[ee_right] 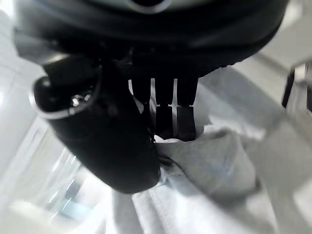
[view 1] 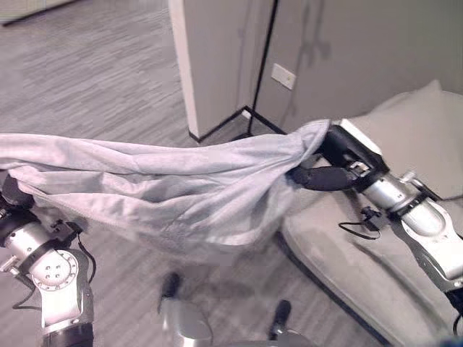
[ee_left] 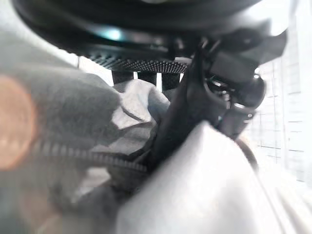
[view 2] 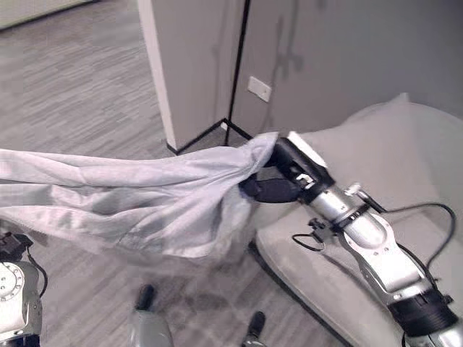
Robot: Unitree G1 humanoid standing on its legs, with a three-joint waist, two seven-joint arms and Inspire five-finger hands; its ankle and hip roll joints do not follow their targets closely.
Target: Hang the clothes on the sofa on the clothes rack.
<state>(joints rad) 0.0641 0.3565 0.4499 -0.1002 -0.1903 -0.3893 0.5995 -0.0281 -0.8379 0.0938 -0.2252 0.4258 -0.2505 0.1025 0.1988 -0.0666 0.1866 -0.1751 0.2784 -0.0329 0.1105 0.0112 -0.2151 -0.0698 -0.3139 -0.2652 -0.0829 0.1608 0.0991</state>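
Note:
A light grey garment [view 1: 166, 184] hangs stretched in the air between my two hands, sagging in the middle above the floor. My right hand [view 1: 340, 163] is shut on its right end, just over the front of the beige sofa [view 1: 412, 137]. In the right wrist view the thumb [ee_right: 107, 141] and fingers pinch a bunched fold of the cloth [ee_right: 214, 161]. My left hand [view 1: 13, 194] sits at the far left, mostly under the cloth. In the left wrist view its thumb [ee_left: 234, 92] is curled on the garment [ee_left: 204, 185] beside a zipper [ee_left: 87, 156]. A thin black pole [view 1: 264, 65] stands by the wall behind.
A white wall corner [view 1: 210, 65] juts out behind the garment, with a wall socket [view 1: 283, 75] to its right. The sofa's seat cushion [view 1: 347, 260] fills the lower right. Grey wood-pattern floor [view 1: 94, 65] stretches away on the left.

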